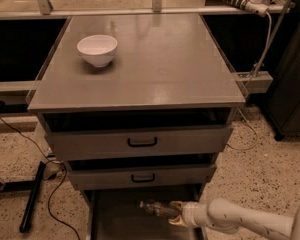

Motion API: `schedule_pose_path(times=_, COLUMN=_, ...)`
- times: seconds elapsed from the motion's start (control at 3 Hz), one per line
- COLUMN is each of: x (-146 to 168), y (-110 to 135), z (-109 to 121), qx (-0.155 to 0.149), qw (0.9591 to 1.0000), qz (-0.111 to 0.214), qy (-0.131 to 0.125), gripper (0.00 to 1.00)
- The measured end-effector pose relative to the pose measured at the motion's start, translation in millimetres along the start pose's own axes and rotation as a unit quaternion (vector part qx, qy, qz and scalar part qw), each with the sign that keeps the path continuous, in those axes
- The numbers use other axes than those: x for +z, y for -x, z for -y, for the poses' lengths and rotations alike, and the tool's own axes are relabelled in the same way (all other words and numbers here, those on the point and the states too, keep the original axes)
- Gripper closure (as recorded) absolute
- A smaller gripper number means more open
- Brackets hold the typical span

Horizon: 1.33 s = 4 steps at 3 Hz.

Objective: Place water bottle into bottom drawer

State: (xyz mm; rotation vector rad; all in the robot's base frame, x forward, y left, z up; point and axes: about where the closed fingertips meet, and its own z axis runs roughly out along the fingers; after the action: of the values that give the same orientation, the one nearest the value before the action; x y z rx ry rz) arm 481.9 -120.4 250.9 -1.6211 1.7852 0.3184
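Observation:
The water bottle (155,208) is a small clear ribbed bottle, held lying sideways, pointing left. My gripper (176,212) is shut on the water bottle's right end and holds it low over the bottom drawer (117,219), which is pulled out as a wide grey tray under the cabinet. My white arm (240,220) reaches in from the lower right. The two upper drawers (140,141) stand slightly open with black handles.
A white bowl (97,49) sits on the grey cabinet top (155,64) at the back left. A black stand leg (31,198) and cables lie on the speckled floor at the left. A rail with a cable runs behind the cabinet.

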Motion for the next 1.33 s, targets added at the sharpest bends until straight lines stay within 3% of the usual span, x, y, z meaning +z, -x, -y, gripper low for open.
schedule_pose_path(times=1.0, x=62, y=-76, z=-18, qx=0.04, qw=0.9992, qz=-0.004, qy=-0.006, gripper=1.0)
schedule_pose_path(times=1.33, x=78, y=-86, z=-23, qx=0.045, qw=0.9989, qz=-0.008, qy=0.0, gripper=1.0)
